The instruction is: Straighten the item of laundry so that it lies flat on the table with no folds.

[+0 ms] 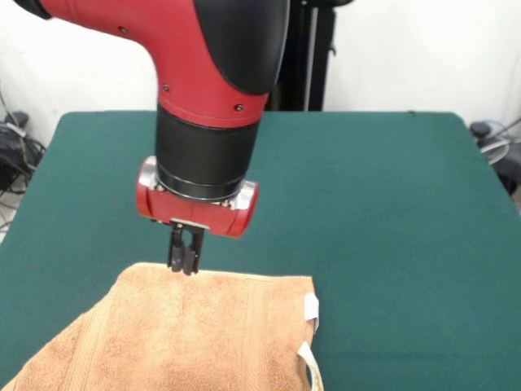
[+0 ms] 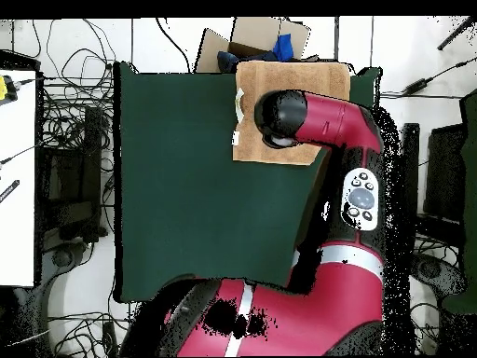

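The peach-orange towel (image 1: 203,334) lies at the near edge of the dark green table (image 1: 391,204) in the front view. Its left part is folded over along a slant. White tags (image 1: 311,308) sit on its right edge. My gripper (image 1: 185,261) hangs straight down from the red and black arm, with its fingers together above the towel's far edge, not holding it. In the overhead view the towel (image 2: 289,79) lies at the top edge of the table (image 2: 186,186). There the arm covers the towel's middle and hides the gripper.
A cardboard box (image 2: 244,39) with blue stuff sits just past the table's edge by the towel. Cables lie around the table, and a white surface (image 2: 19,177) stands at the left. A black stand (image 1: 309,49) rises behind the table.
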